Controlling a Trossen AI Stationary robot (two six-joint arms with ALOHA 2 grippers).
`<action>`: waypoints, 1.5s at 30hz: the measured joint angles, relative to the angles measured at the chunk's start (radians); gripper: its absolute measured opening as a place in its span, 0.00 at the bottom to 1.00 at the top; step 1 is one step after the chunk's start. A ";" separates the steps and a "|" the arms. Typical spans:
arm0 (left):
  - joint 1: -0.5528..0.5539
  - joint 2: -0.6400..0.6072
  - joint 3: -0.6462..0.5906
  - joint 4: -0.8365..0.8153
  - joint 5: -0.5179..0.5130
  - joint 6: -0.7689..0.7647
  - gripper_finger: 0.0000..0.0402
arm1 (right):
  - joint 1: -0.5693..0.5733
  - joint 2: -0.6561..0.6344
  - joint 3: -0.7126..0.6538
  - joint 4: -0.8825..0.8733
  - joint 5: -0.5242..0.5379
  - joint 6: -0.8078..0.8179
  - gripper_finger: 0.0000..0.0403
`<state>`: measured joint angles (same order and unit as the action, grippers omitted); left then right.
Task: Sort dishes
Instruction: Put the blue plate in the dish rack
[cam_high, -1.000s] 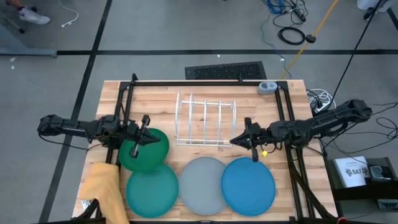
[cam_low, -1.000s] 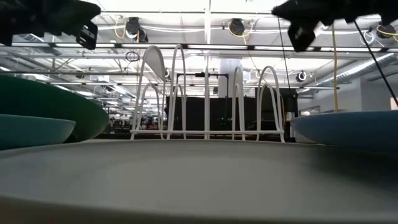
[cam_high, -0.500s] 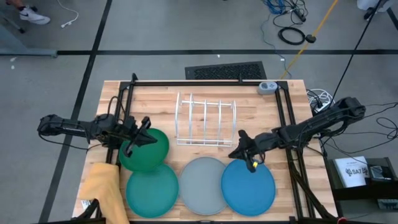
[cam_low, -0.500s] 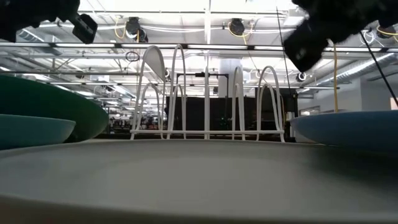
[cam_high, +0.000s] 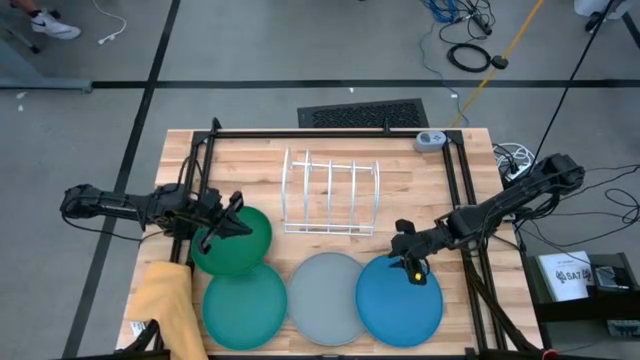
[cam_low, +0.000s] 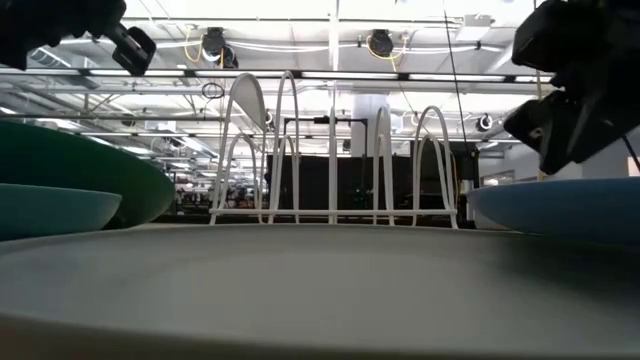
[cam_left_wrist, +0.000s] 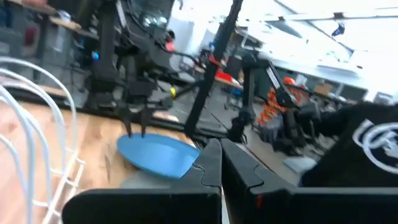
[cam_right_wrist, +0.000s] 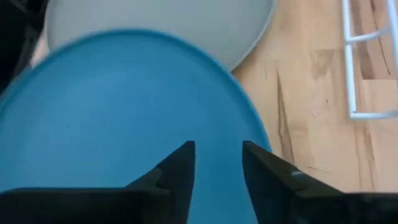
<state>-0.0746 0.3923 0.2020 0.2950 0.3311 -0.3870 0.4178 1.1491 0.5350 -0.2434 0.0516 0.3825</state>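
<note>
Four plates lie along the table's near side: dark green, teal, grey and blue. The green plate's near edge lies over the teal plate's far rim. The blue plate overlaps the grey plate. My right gripper hangs open just above the blue plate's far rim, fingers pointing down. It stands close over the plate in the low view. My left gripper is shut and hovers well above the green plate.
A white wire rack stands at mid-table, beyond the plates. A yellow cloth hangs over the near left corner. A small grey device sits at the far right corner. Black frame rails run along the table's sides.
My right gripper has moved toward the table's near edge and down, from beside the rack's right end to just over the blue plate's far rim, its fingers tipping downward. The plates have kept still.
</note>
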 joint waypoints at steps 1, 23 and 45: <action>0.000 0.000 0.000 -0.015 0.015 0.002 0.00 | 0.001 0.007 0.000 0.001 0.007 -0.024 0.35; 0.000 0.001 0.000 -0.234 -0.108 0.101 0.34 | -0.027 0.213 0.000 0.038 0.146 -0.203 0.61; 0.000 0.001 0.000 -0.234 -0.153 0.107 0.34 | -0.032 0.344 0.001 0.280 0.083 -0.272 0.02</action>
<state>-0.0746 0.3935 0.2020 0.0608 0.1780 -0.2802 0.3855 1.4931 0.5358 0.0368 0.1347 0.1108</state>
